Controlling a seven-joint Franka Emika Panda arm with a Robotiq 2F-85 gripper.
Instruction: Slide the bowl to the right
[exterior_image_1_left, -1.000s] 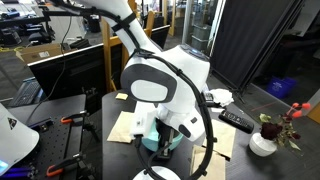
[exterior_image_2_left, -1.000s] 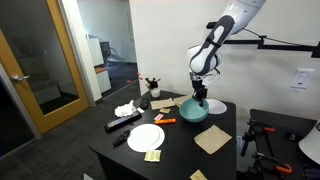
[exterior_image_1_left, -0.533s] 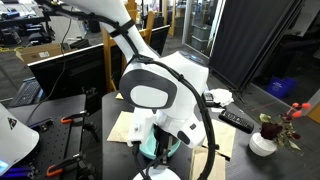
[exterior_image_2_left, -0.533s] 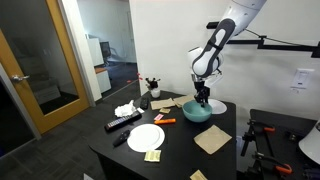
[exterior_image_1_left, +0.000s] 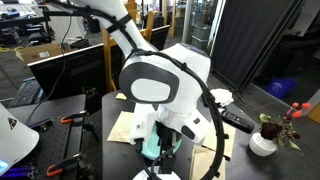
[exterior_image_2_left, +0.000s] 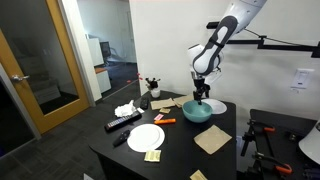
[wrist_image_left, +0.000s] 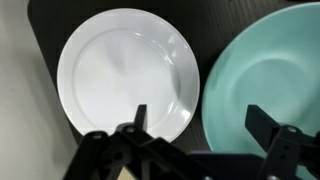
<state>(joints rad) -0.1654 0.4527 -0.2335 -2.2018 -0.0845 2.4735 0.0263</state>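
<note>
The teal bowl (exterior_image_2_left: 195, 113) sits on the dark table, near a white plate (exterior_image_2_left: 216, 106) behind it. In the wrist view the bowl (wrist_image_left: 270, 75) fills the right side and the white plate (wrist_image_left: 125, 68) the left, with a strip of dark table between them. My gripper (wrist_image_left: 200, 125) is open: one fingertip (wrist_image_left: 140, 117) hangs over the plate's edge, the other over the bowl, and nothing is held. In an exterior view the gripper (exterior_image_2_left: 203, 98) hovers just above the bowl's far rim. In the exterior view that the arm mostly blocks, only a sliver of the bowl (exterior_image_1_left: 151, 148) shows.
A second white plate (exterior_image_2_left: 146, 137) lies toward the table's front. A black remote (exterior_image_2_left: 122, 124), a crumpled white cloth (exterior_image_2_left: 125, 109), a small orange object (exterior_image_2_left: 166, 120), a flower vase (exterior_image_2_left: 152, 88) and beige napkins (exterior_image_2_left: 212, 140) lie around. Clamps (exterior_image_2_left: 250, 135) stand on a neighbouring table.
The jaws have gone from shut at the bowl's rim to wide open, and the gripper has lifted slightly. The bowl has shifted slightly to the right.
</note>
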